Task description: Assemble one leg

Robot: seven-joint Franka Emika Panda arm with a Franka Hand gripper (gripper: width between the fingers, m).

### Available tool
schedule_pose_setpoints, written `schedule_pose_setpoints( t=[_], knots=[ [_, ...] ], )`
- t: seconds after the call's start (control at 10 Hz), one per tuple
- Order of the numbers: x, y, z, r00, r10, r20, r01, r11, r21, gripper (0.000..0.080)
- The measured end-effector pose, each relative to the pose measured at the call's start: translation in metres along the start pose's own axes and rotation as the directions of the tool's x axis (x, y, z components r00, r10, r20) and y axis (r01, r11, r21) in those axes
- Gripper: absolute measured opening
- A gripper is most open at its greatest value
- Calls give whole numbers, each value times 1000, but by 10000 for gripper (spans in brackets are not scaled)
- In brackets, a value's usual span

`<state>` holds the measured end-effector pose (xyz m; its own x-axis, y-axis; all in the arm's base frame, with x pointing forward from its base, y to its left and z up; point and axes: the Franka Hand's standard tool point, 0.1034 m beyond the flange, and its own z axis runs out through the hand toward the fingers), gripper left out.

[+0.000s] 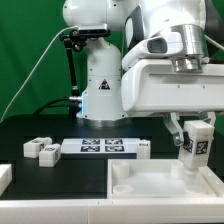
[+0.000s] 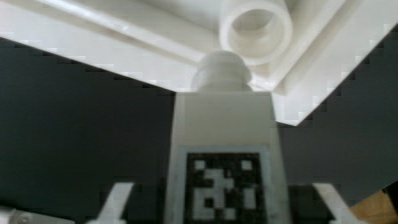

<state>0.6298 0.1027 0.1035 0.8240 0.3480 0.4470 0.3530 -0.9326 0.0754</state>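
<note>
My gripper (image 1: 193, 132) is shut on the leg (image 1: 197, 144), a small white post with a black-and-white tag, and holds it upright just above the near right corner of the white tray (image 1: 150, 186). In the wrist view the leg (image 2: 226, 120) runs away from the gripper (image 2: 226, 195). Its tag faces the camera and its rounded tip points close to a round corner socket (image 2: 254, 28) of the tray. The fingers (image 2: 118, 200) flank the leg's sides.
The marker board (image 1: 104, 147) lies mid-table before the robot base. Two loose legs (image 1: 35, 147) (image 1: 50, 152) lie at its left end and another small white part (image 1: 143, 147) at its right end. A white piece (image 1: 4, 178) pokes in at the exterior view's left edge.
</note>
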Motion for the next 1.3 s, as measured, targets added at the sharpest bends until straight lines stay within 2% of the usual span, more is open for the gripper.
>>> schedule_pose_setpoints(
  t=[0.3,0.5,0.9,1.3],
  knots=[
    [-11,-13,13,1000,-11,7,11,1000,9,291],
    [-14,-17,15,1000,-17,-4,17,1000,9,291],
    [-19,-21,21,1000,-21,3,21,1000,13,291],
    [-21,-22,26,999,-23,-44,23,1000,-1,291]
  ],
)
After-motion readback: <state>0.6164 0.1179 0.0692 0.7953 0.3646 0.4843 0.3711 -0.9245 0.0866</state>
